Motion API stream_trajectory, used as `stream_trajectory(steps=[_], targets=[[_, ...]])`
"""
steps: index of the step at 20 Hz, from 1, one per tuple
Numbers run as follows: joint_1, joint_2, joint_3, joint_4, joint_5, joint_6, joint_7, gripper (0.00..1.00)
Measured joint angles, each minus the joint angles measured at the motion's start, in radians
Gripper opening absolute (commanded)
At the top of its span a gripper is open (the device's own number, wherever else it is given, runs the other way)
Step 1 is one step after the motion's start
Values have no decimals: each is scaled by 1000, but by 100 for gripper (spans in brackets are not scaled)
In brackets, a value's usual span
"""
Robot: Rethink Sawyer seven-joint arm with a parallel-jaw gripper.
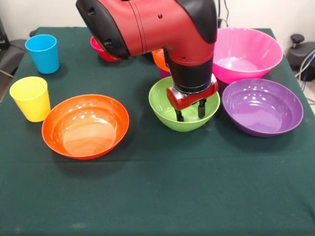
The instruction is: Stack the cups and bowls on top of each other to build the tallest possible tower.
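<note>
Jaws part-open, holding nothing, both fingers down inside green bowl at desk centre. Purple bowl and pink bowl on one side; wide orange bowl, yellow cup, blue cup on the other

- worktop: covered in a dark green cloth; the near part is bare
- blue cup: upright near the far left corner; well apart from the bowls
- yellow cup: upright at the left edge, nearer than the blue one; just beside the wide orange bowl, which sits open side up
- green bowl: near the middle, open side up
- purple bowl: to the right of the green one, close to it
- pink bowl: behind the purple one, near the far right corner
- red bowl and small orange bowl: at the far side, mostly hidden behind the arm; whether they rest on the cloth cannot be told
</note>
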Motion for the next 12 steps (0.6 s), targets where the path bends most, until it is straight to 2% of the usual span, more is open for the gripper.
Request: stream_trajectory(steps=[12], targets=[[-25, -9, 19, -1, 5, -88, 0, 100]])
